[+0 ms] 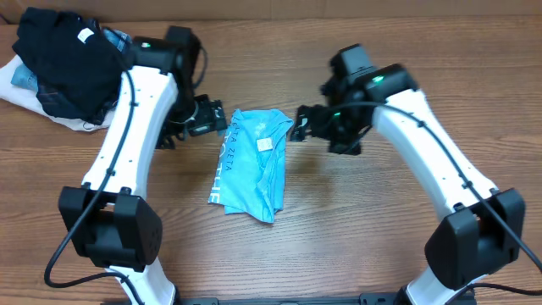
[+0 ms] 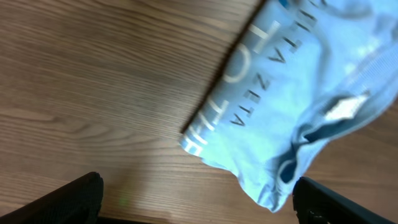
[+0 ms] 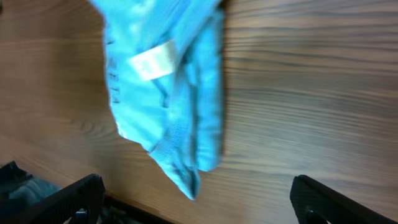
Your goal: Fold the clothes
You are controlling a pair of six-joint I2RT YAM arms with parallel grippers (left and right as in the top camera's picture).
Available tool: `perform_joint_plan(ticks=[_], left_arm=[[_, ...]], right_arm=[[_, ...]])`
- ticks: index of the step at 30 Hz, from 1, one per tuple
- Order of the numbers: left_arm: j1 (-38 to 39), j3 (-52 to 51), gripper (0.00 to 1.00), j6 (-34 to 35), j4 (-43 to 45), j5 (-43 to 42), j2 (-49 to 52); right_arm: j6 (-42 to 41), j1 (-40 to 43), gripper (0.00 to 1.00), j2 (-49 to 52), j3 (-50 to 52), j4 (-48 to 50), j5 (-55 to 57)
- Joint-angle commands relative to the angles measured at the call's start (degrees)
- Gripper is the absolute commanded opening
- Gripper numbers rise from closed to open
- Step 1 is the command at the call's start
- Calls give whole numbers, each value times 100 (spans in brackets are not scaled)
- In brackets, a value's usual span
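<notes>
Blue shirt (image 1: 252, 161) lies between left gripper (image 1: 220, 119) and right gripper (image 1: 298, 124), both wide open, empty

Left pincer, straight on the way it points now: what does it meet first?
Most likely the light blue shirt: the open left pincer faces its nearest edge, close by. Depth is unclear, so it might touch the table just short of the cloth.

Sky-blue shirt (image 3: 165, 106), white label (image 3: 152, 62) up, lies on the counter (image 3: 311, 93); the tool (image 3: 200, 202), jaws wide, seems clear of it.

"ZETA" printed on blue shirt (image 2: 292, 93)
</notes>
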State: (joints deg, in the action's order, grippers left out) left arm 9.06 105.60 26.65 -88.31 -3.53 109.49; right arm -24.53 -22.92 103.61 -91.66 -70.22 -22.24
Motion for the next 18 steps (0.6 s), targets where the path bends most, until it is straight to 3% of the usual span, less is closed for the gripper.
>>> perform_joint_plan(ticks=[1,3,7,18], left_arm=[[-254,-2,100,39,11,120,-83],[-319,-61,100,37,13,125,-83],[-356,-216,100,37,105,291,-83],[-352,-352,100,39,186,289,-83]], right_arm=[[-590,-466,100,2,348,402,225],[-713,-610,95,2,527,708,223],[-955,-778,75,13,763,1250,201],[-1502,-966,75,313,1043,2004,313]])
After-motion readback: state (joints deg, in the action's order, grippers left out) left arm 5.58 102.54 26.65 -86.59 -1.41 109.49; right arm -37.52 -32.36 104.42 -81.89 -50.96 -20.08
